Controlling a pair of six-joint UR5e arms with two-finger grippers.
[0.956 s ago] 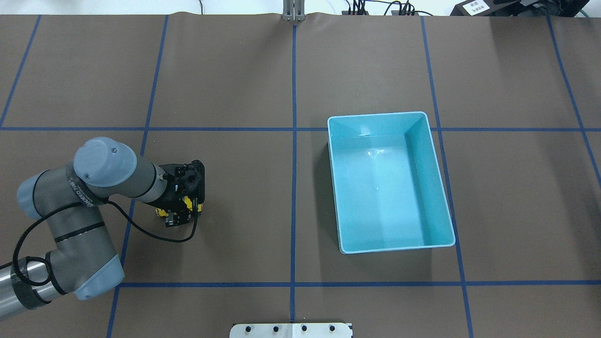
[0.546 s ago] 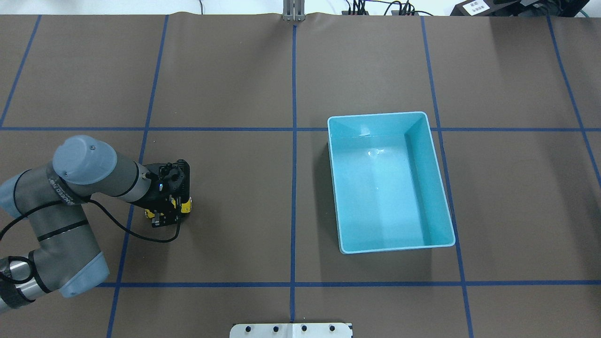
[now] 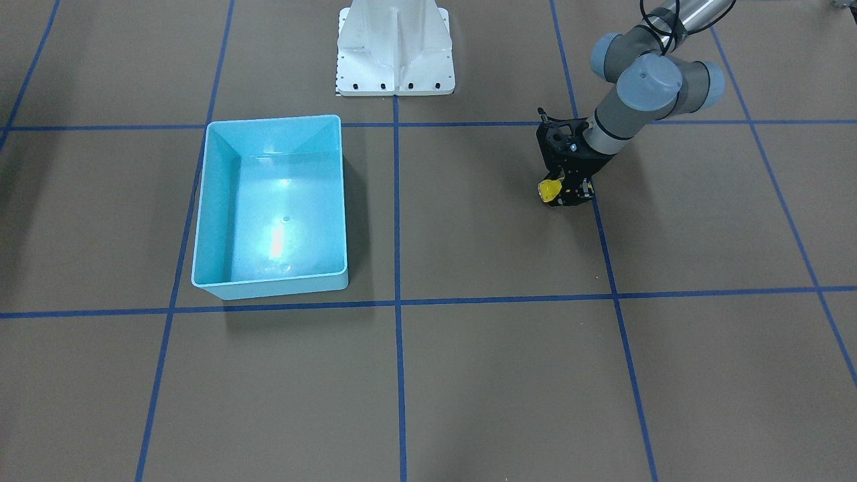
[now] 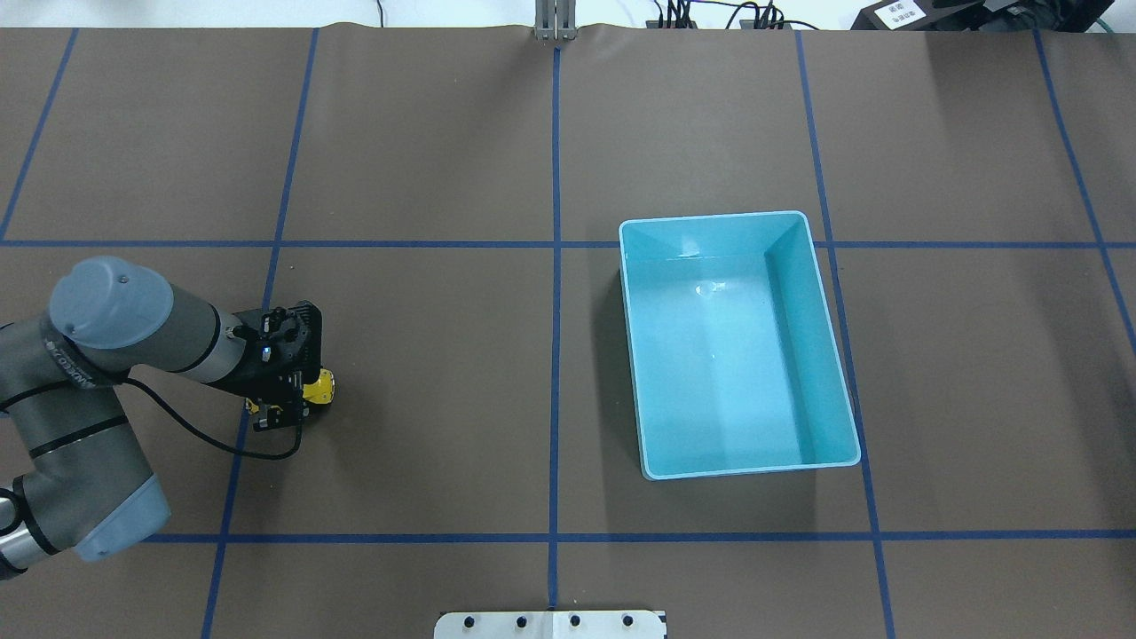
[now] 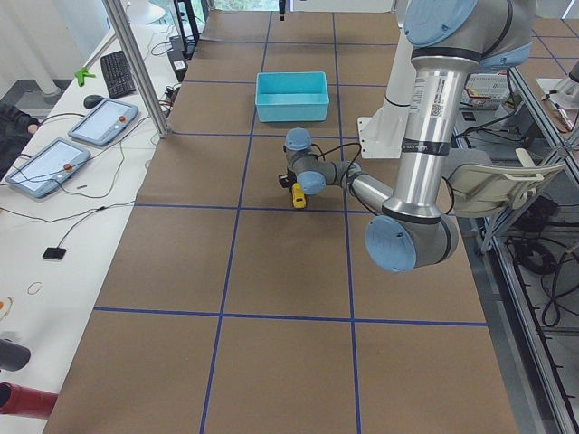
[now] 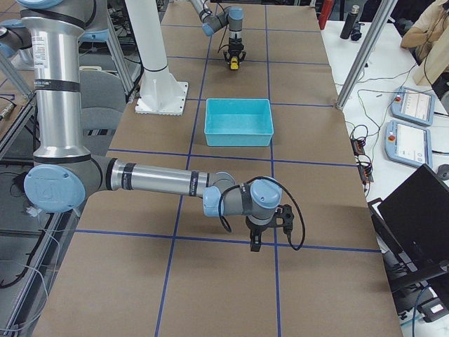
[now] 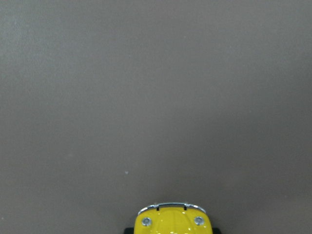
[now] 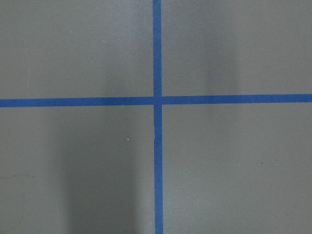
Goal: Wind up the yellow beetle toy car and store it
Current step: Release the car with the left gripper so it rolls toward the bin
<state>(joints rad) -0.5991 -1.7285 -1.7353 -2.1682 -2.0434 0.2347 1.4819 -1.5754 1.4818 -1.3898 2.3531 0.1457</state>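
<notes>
While the front-facing view shows the left gripper (image 3: 568,193) clamped on the yellow beetle toy car (image 3: 549,191), rounded nose jutting out beside it, overhead its long axis points at the glossy blue bin (image 4: 737,216), the left wrist view shows a chrome bumper (image 7: 171,206), and the right gripper (image 6: 254,242) is open and empty.

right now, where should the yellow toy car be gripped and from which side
Across its two door sides at mid-body, coming straight down from above. The toy car sits upright, and its rounded roof and nose would likely slip. The left tool straddles it this way, nose poking out.
</notes>
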